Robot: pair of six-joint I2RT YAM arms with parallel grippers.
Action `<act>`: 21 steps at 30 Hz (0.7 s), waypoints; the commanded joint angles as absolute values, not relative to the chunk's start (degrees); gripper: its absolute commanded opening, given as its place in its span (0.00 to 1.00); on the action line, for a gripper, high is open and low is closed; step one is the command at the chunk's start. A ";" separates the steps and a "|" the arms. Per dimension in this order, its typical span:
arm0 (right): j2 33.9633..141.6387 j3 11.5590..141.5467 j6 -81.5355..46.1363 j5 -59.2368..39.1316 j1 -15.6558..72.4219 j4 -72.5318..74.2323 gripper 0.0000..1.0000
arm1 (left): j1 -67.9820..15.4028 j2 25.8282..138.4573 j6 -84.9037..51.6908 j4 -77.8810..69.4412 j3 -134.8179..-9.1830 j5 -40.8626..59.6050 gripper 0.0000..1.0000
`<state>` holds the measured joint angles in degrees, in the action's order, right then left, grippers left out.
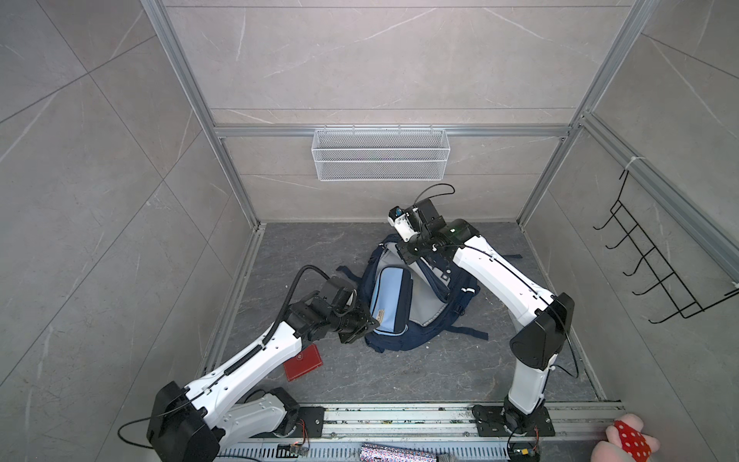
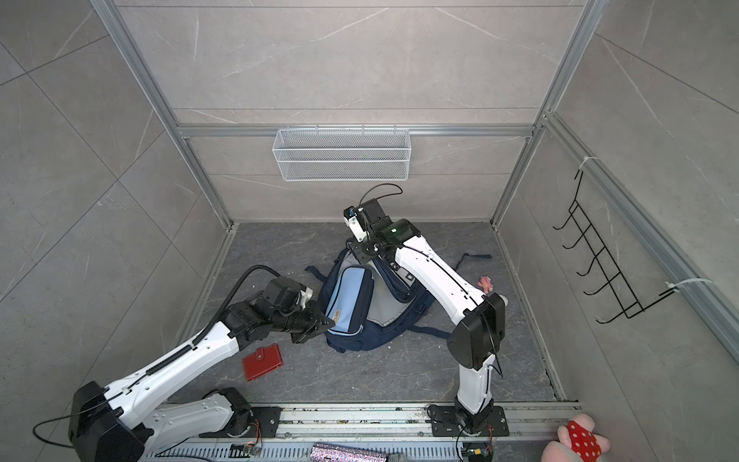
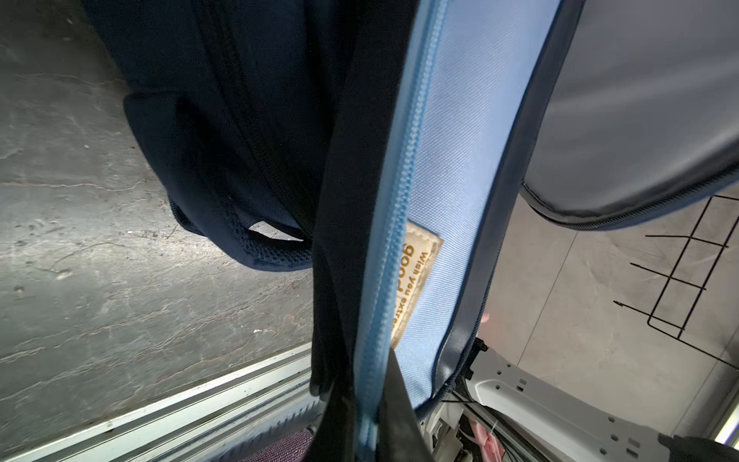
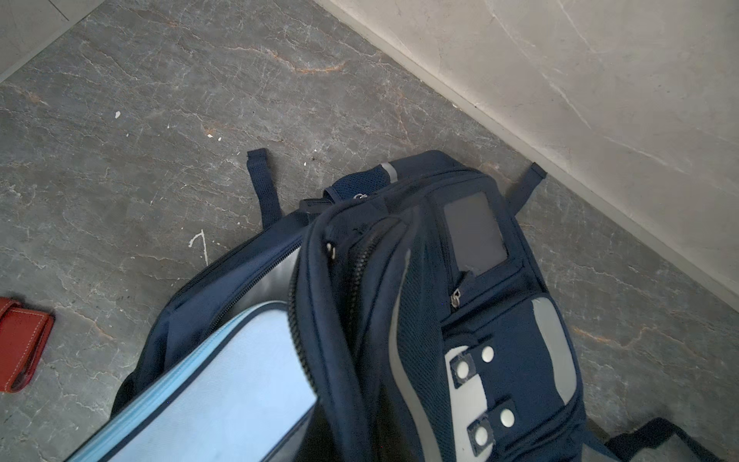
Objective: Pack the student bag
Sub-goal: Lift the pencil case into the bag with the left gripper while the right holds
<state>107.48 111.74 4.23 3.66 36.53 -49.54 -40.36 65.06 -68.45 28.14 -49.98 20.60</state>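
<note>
Tightly, left gripper (image 1: 372, 323) on pencil case (image 1: 390, 298).

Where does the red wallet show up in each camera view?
Both top views: wallet on the floor, down-left of the backpack.
Left wrist: not in it.
Right wrist: at the left edge, cut off.
Shared landmark: the navy backpack, in all four views.

navy blue student bag (image 1: 400, 340) lies unzipped on the grey floor (image 1: 360, 380), front panel lifted, pale lining showing, straps splayed.
</note>
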 commanded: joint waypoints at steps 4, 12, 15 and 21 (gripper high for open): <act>104.41 113.32 3.36 5.47 39.29 -46.59 0.00 | -40.42 72.67 -71.30 17.15 -53.53 15.06 0.00; 101.60 110.25 0.98 6.00 41.13 -44.65 0.00 | -41.96 82.19 -78.47 3.07 -57.86 2.05 0.00; 101.62 110.45 0.32 5.88 41.54 -44.47 0.00 | -42.51 86.70 -81.27 -5.38 -59.27 -0.18 0.00; 101.73 110.48 -0.77 5.19 41.80 -44.25 0.00 | -45.03 95.87 -81.07 -17.28 -63.53 -0.88 0.00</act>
